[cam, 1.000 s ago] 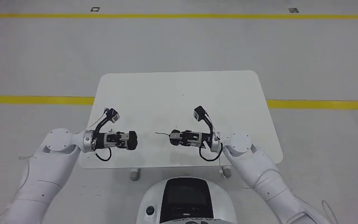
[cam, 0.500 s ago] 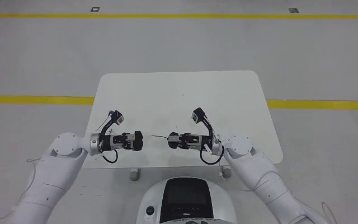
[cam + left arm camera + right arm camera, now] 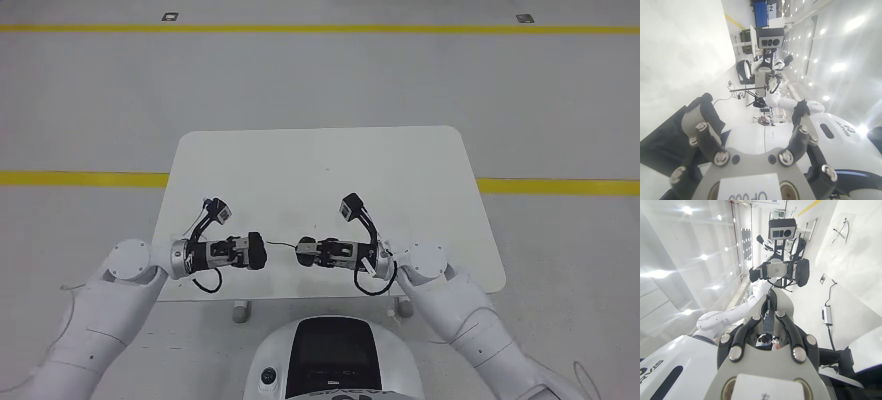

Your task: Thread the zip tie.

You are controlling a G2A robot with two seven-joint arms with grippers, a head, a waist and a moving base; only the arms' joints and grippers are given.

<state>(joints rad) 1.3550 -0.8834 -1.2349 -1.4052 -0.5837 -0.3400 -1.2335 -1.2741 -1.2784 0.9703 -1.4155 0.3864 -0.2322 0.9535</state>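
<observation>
Facing each other over the near edge of the white bench (image 3: 300, 160), the two end effectors hung close together. The right end effector (image 3: 298, 251) was clenched on the black zip tie (image 3: 284, 243), which was held in the air with its thin free end pointing toward the left end effector (image 3: 263, 252) and ending near it. The left end effector was released, its fingers (image 3: 703, 111) spread wide and holding nothing.
</observation>
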